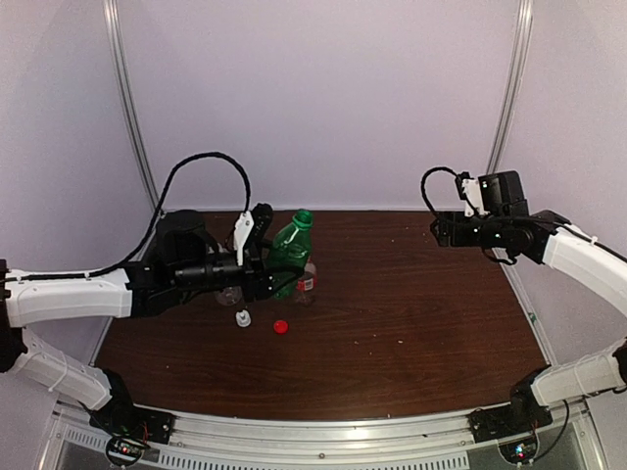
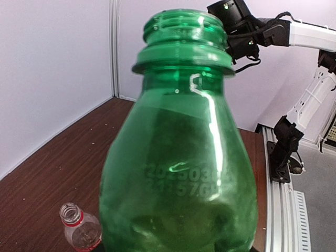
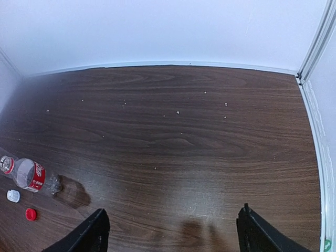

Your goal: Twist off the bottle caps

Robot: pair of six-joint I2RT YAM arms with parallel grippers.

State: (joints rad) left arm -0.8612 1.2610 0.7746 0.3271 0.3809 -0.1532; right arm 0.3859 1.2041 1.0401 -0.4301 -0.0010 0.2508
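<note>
I log from my remote station: dark wood-grain desk, pale crumbs scattered; plain whitish walls on three sides; metal corner posts; aluminium rail along the near edge.

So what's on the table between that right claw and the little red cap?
Nothing but bare brown tabletop lies between the right gripper and the red cap, as the right wrist view shows.
</note>
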